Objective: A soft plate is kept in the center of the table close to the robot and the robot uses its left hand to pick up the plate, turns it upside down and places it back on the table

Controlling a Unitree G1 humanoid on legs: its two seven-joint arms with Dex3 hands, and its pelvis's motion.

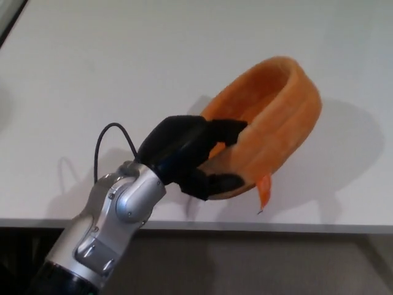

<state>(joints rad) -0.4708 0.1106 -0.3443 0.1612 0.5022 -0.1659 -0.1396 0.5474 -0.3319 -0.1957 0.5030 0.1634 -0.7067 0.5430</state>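
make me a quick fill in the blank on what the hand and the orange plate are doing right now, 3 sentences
1. The left hand is shut on the rim of the soft ____ plate.
2. The plate is tilted steeply, with its far side raised off the white ____.
3. A small orange tag hangs from the plate's ____ edge.

Missing words: orange; table; lower
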